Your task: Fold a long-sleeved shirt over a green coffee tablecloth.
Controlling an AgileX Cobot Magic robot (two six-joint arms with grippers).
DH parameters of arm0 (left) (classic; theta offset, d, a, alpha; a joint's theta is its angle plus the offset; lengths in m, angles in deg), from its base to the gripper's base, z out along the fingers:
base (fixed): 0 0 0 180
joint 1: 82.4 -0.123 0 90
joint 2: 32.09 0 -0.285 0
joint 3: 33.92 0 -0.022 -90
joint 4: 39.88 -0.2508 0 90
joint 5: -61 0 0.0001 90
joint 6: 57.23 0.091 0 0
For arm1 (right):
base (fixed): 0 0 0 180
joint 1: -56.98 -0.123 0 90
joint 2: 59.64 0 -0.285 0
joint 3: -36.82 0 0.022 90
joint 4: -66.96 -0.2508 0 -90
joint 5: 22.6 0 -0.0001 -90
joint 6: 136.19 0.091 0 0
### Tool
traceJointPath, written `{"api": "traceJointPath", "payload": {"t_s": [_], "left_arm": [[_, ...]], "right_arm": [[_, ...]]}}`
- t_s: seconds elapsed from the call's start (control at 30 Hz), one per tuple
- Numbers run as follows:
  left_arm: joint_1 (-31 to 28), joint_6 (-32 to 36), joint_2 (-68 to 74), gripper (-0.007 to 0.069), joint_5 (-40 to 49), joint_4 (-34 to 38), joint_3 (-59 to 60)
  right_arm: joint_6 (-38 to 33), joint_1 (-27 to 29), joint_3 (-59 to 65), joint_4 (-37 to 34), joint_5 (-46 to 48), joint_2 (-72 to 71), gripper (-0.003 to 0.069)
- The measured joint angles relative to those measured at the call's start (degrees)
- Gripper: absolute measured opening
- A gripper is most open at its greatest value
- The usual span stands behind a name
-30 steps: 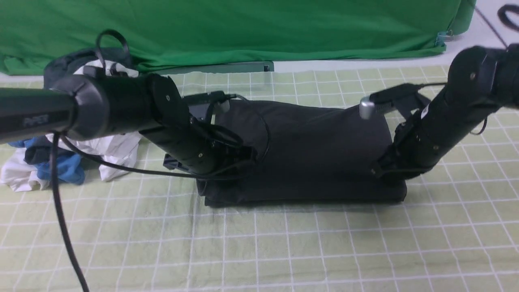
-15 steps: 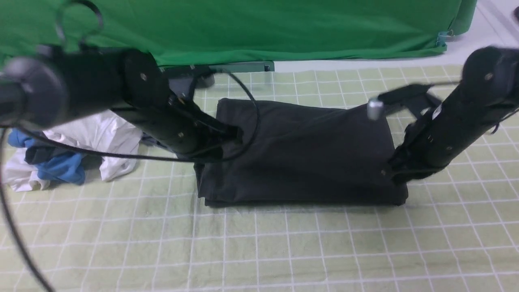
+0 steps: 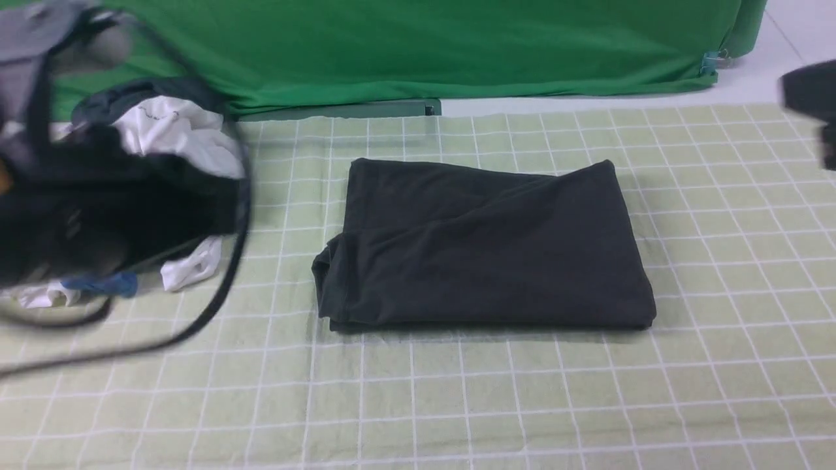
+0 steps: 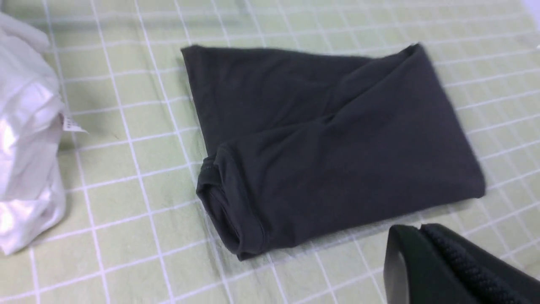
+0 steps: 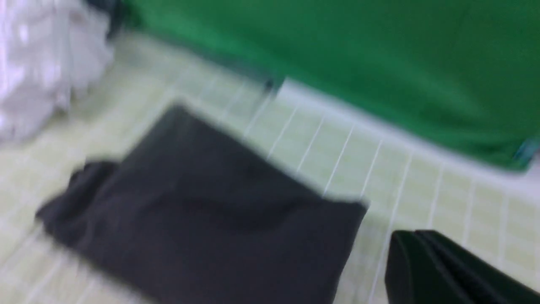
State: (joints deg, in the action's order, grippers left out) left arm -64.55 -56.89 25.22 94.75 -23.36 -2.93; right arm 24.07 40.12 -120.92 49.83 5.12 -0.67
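The black long-sleeved shirt (image 3: 483, 245) lies folded unevenly, its left end bunched up, in the middle of the green coffee tablecloth (image 3: 457, 405), a pale green cloth with a white grid. Its print is hidden. Nothing touches it. The shirt (image 4: 320, 139) also fills the left wrist view, where my left gripper (image 4: 419, 228) is shut and empty, held off the shirt's near edge. The blurred right wrist view shows the shirt (image 5: 202, 211) too, with my right gripper (image 5: 415, 232) shut, empty and off to one side. In the front view both arms are blurred dark shapes at the frame's left and right edges.
A heap of white, blue and dark garments (image 3: 163, 137) lies at the left of the cloth, partly behind my left arm (image 3: 98, 215); the white garment (image 4: 25, 139) appears in the left wrist view. A bright green backdrop (image 3: 424, 46) hangs along the far edge.
Both arms have pulled away from the shirt's two ends, the left to the left, the right to the right, leaving it lying free. The shirt has stayed in place.
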Motion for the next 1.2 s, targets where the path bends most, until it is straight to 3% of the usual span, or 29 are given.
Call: {"api": "traceJointPath", "payload": {"t_s": [0.2, 0.37, 0.6, 0.83, 1.2], "left_arm": [[0.0, 0.0, -19.3, 0.0014, -4.0, 0.0, 13.6], [0.0, 0.0, -33.7, 0.0014, -4.2, 0.0, 22.7], [0.0, 0.0, -41.6, 0.0014, -10.3, -0.4, 27.5], [0.0, 0.0, -41.6, 0.0014, -12.2, -0.5, 27.6], [0.0, -0.3, -41.6, 0.0016, -12.3, -0.6, 27.6]], "right_arm": [[1.4, 0.0, 17.7, 0.2, -17.9, -21.5, -0.0001], [1.9, 0.0, 30.5, 0.2, -26.1, -38.6, 0.0004], [4.2, 0.0, 35.1, 0.2, -28.8, -48.7, 0.0046], [4.3, 0.0, 35.2, 0.2, -29.4, -49.0, 0.0126], [4.3, 0.0, 35.2, 0.2, -29.6, -49.0, 0.0160]]}}
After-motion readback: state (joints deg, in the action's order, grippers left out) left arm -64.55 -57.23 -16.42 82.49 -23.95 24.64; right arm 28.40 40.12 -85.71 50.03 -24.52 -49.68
